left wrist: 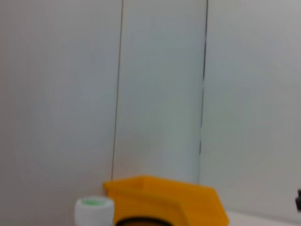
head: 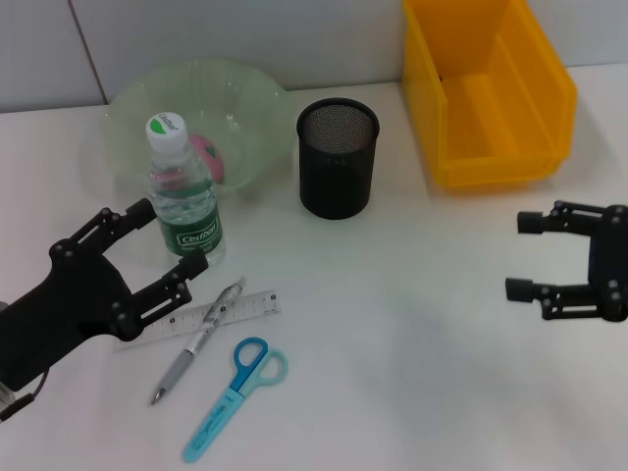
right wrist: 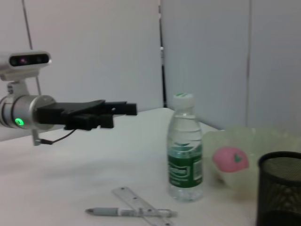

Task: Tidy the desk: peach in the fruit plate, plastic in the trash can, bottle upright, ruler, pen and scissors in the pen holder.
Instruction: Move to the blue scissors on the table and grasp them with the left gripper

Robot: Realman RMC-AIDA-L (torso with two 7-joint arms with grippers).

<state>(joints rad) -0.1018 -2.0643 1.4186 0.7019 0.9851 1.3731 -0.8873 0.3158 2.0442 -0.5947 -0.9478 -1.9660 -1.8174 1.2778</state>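
**Bottle up, stationery next**

My left gripper [head: 157,250] stood wide open just short of the upright bottle [head: 184,196]; the right gripper [head: 549,257] hung open, idle. Ruler [head: 201,317] and pen [head: 196,342] lay just below it. I judged lifting straight clear safest.

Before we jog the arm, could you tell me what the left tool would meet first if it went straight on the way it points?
Most likely the bottle: the open left tool points at it, fingers either side, just short. Depth is uncertain.
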